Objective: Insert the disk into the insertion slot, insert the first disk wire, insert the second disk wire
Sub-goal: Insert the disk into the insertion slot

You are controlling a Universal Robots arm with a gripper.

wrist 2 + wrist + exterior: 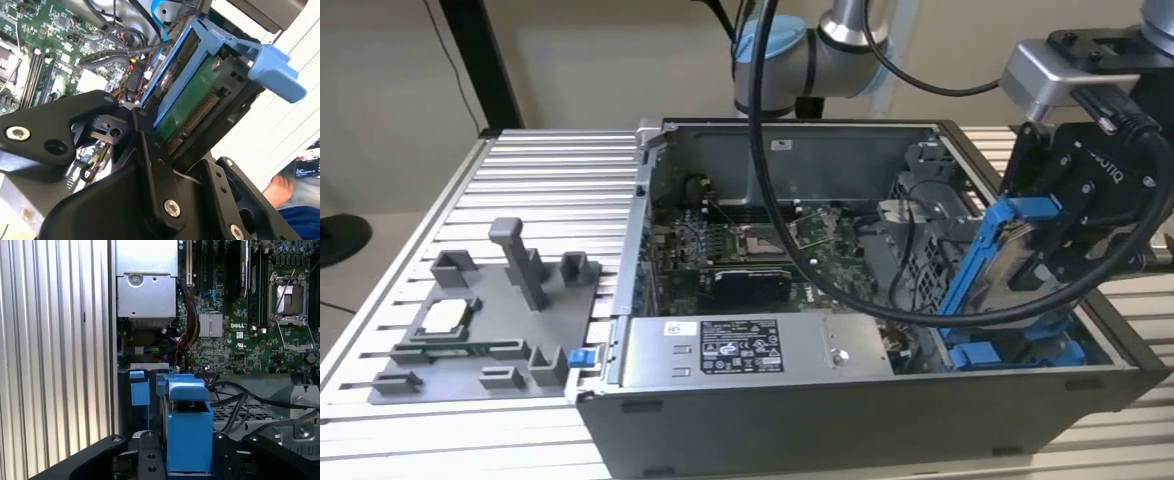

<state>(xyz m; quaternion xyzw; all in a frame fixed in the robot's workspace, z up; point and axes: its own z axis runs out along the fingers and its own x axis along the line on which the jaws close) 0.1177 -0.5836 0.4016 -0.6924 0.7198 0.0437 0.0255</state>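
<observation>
The claw (1051, 245) is clamped on the disk (981, 262), holding it on edge and tilted over the insertion slot (1014, 352), seemingly to slide it straight in.

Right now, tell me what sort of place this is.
Probably a robotics lab bench set up for computer assembly: a ribbed aluminium table carries an open computer case and a grey fixture tray, and the arm's gripper holds the disk over the case.

Print on the power supply's label (740, 345) cannot be made out.
</observation>
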